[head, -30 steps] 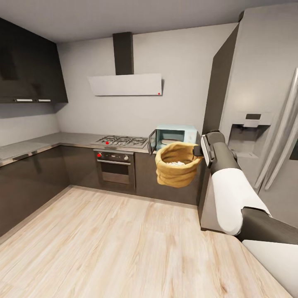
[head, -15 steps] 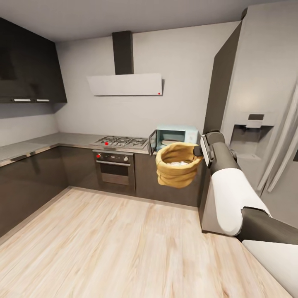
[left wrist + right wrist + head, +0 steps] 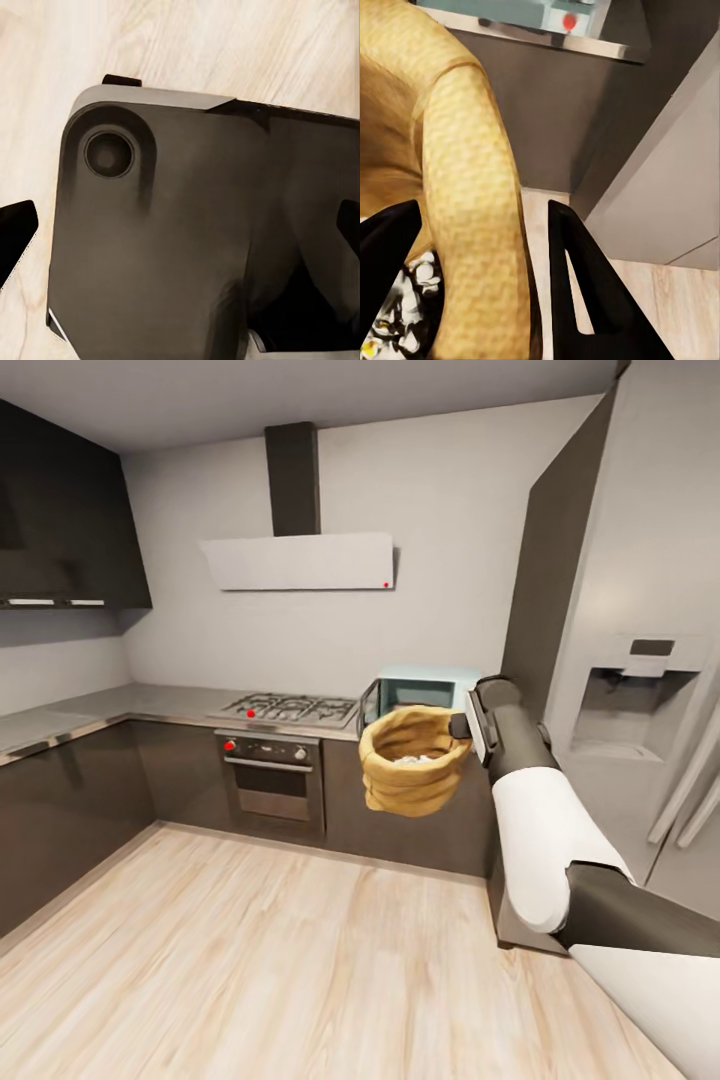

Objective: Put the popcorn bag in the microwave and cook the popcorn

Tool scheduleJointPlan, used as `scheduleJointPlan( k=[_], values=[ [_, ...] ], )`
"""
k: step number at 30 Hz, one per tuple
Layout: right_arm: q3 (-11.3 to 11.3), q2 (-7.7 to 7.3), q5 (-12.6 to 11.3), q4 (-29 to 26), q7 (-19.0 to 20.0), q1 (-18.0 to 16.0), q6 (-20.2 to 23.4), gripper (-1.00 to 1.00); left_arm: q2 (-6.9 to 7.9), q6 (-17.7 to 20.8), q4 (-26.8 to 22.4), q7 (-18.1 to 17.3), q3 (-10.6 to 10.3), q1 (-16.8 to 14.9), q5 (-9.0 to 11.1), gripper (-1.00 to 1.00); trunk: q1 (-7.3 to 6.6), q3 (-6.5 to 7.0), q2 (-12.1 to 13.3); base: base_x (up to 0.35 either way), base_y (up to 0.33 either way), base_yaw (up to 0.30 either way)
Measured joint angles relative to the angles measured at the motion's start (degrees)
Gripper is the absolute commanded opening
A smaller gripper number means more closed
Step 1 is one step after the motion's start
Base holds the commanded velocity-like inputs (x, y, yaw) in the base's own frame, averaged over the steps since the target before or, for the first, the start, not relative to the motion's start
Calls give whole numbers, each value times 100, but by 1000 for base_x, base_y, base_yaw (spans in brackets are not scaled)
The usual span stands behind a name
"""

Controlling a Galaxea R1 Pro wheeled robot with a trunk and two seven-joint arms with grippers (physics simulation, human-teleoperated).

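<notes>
Over the last second the whole head view has shifted: hob and oven sit lower and further left, and the fridge fills more of the right edge. This is base or head motion, not object motion. Judged meaning: the robot is closing on the counter.

The bag stays airborne in front of the microwave, whose door stands open. Popcorn lies inside the bag.

The right gripper remains clamped on the bag's rolled rim, one finger inside and one outside. The left gripper hangs over the robot's own base; its fingers are spread with nothing between them.

Remaining: insertion and heating.
</notes>
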Motion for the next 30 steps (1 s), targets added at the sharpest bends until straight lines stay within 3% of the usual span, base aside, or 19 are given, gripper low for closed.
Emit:
scheduleJointPlan(
  k=[6,13,17,25,30],
  values=[
    [-47,-23,-6,83,-140,0,1,-100,0,0,-1,3,1,3,5,100,0,0,0,324,0,0],
    [-58,-68,-40,729,-153,-16,2,-100,0,-2,-4,3,2,1,-1,100,0,0,0,324,0,0],
    [-67,-85,-57,1299,-157,-227,3,-100,0,-8,-5,3,2,4,-1,100,0,0,0,324,0,0],
    [-152,-89,-72,1533,-152,-496,3,-100,0,-9,-7,3,2,3,-1,100,0,0,0,324,0,0],
    [-384,-80,-59,1531,-135,-500,3,-100,0,-9,-6,3,2,3,1,100,0,0,0,324,0,0]
  ],
)
